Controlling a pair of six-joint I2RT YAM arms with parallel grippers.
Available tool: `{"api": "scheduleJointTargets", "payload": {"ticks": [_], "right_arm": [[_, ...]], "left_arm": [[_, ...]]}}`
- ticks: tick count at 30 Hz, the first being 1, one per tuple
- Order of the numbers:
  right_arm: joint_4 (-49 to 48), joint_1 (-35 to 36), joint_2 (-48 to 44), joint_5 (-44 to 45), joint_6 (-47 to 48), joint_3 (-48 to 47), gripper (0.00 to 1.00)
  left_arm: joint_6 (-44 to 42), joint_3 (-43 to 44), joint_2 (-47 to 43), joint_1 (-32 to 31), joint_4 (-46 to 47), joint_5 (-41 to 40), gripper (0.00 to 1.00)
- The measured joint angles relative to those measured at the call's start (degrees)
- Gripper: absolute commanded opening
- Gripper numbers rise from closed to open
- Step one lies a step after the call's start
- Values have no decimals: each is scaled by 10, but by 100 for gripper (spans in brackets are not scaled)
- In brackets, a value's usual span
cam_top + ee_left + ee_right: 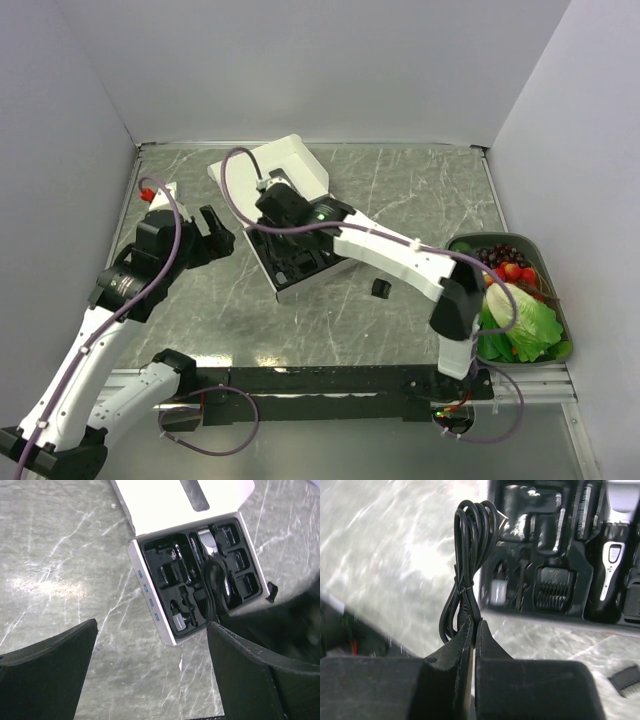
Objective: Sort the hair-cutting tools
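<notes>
Over marbled tabletop [420, 190], lower coiled cable [464, 582] pinched by right gripper [472, 622] squarely into black tray [576, 587], with left gripper [152, 625] spread aside.

A white box [297, 165] lies open on the marble table [420, 200], and a green tray [500, 238] holds lettuce [530, 325] and grapes [500, 255].

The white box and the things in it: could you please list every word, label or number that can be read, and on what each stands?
No text can be read in any view.
White box: a row of small blue marks on its side wall, too small and blurred to read.
Clipper: no legible lettering.
Cable in the right tool: no print shows.
</notes>
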State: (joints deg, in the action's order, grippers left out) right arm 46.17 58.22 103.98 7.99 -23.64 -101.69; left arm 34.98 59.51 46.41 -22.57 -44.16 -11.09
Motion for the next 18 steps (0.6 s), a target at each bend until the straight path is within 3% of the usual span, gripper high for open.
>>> {"api": "scheduleJointTargets", "payload": {"ticks": [6, 18], "right_arm": [[42, -39, 106, 53, -131, -101, 0], [82, -69, 188, 85, -339, -157, 0]], "left_arm": [[15, 0, -21, 0, -8, -9, 97], [17, -2, -55, 0, -12, -5, 97]]}}
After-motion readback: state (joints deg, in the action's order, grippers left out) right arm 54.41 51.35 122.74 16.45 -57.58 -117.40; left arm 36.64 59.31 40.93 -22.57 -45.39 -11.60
